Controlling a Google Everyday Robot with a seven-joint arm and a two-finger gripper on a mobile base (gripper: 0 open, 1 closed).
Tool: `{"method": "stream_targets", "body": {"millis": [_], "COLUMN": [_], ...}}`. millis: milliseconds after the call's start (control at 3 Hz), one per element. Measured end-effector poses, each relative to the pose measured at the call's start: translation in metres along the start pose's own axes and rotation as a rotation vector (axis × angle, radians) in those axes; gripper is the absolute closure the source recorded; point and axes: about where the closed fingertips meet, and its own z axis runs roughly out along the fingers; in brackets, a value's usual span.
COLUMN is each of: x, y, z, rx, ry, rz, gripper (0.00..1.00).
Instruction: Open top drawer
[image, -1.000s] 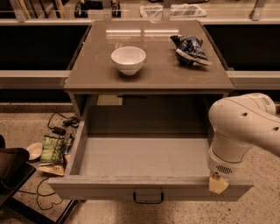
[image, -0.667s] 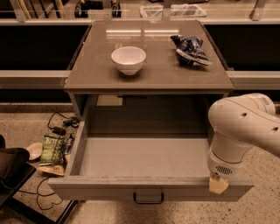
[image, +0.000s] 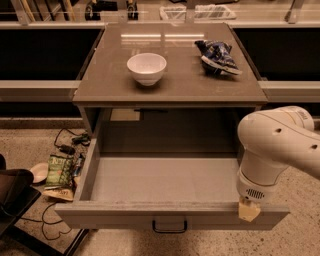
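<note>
The top drawer (image: 125, 219) stands pulled far out of the grey cabinet. Its grey box interior (image: 160, 180) shows nothing inside. Its small dark handle (image: 170, 226) sits at the centre of the front panel, near the bottom of the view. My white arm (image: 275, 145) reaches in from the right. My gripper (image: 248, 210) hangs at its lower end, over the right end of the drawer's front edge, well right of the handle. No other drawers show.
A white bowl (image: 146, 67) and a blue snack bag (image: 217, 56) sit on the cabinet top (image: 170, 90). On the floor at the left lie a green packet (image: 59, 170), cables (image: 67, 145) and a dark object (image: 12, 192). Dark shelving runs on both sides.
</note>
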Motion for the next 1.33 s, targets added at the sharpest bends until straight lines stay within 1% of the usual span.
{"method": "stream_targets", "body": {"millis": [667, 1000, 1333], "x": [0.001, 0.001, -0.001], "y": [0.001, 0.000, -0.007], "z": [0.000, -0.006, -0.057], "rx": [0.001, 0.009, 0.066], "ry": [0.001, 0.002, 0.010], "rz": [0.001, -0.004, -0.052], "gripper": [0.13, 0.00, 0.00]}}
